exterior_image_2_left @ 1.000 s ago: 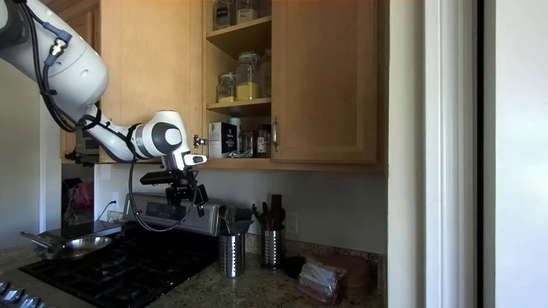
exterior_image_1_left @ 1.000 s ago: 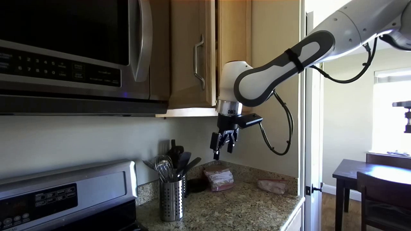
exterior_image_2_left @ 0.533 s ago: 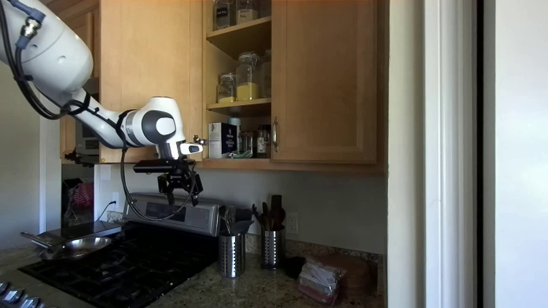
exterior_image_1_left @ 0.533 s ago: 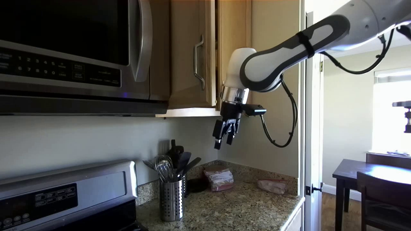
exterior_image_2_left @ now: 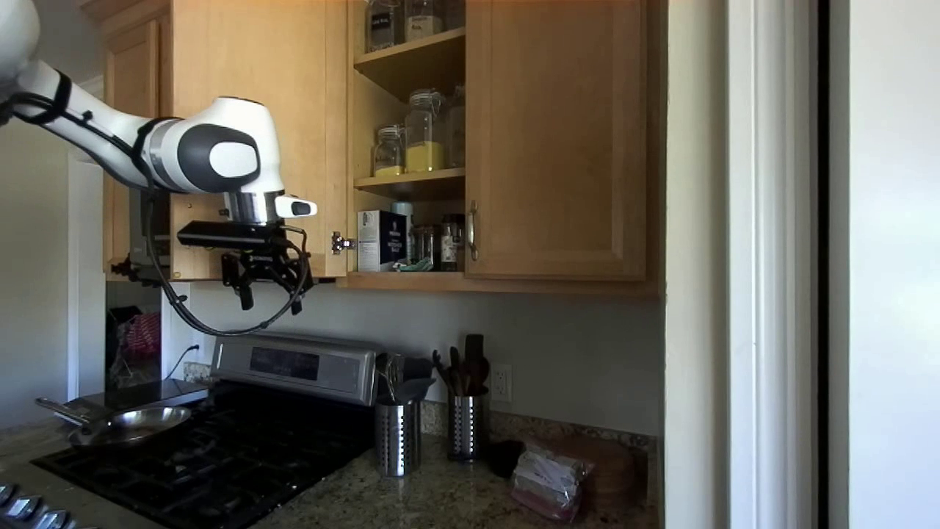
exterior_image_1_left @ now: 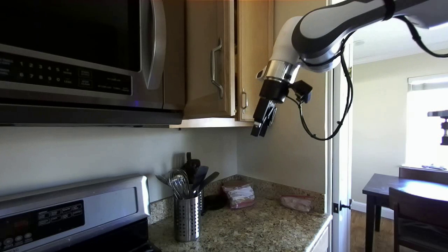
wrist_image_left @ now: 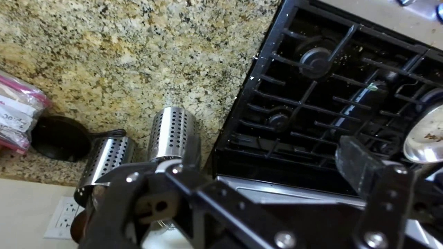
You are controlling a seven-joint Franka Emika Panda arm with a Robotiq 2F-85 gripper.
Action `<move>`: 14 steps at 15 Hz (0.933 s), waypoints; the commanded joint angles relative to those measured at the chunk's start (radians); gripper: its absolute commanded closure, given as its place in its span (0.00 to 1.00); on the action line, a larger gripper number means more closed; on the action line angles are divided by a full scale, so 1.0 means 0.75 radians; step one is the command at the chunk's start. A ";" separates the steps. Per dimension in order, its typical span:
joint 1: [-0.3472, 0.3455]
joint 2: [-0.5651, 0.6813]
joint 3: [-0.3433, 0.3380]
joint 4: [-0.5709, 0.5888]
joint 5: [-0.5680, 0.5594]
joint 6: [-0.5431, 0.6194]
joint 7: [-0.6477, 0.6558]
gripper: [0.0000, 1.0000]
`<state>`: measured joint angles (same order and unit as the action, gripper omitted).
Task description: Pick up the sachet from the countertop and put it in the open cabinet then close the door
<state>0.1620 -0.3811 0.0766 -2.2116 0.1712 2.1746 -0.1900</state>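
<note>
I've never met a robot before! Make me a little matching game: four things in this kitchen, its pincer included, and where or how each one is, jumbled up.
Things
1. Pincer
2. Small greenish packet
3. Wooden door next to the microwave
4. Whisk

Where or how
A. Standing in a steel holder on the countertop
B. Swung open
C. Inside the cabinet
D. In midair, spread and holding nothing

Right pairs: 1-D; 2-C; 3-B; 4-A

Window, three o'clock in an exterior view: is glaring. Wrist view, five o'clock: gripper is looking blurred.
</note>
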 commanded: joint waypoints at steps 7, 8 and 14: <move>0.183 -0.265 -0.011 -0.012 0.123 -0.099 -0.223 0.00; 0.205 -0.276 -0.007 -0.008 0.128 -0.102 -0.235 0.00; 0.296 -0.294 0.017 0.033 0.165 -0.075 -0.260 0.00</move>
<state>0.3591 -0.5903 0.0932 -2.1987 0.2616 2.1274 -0.3543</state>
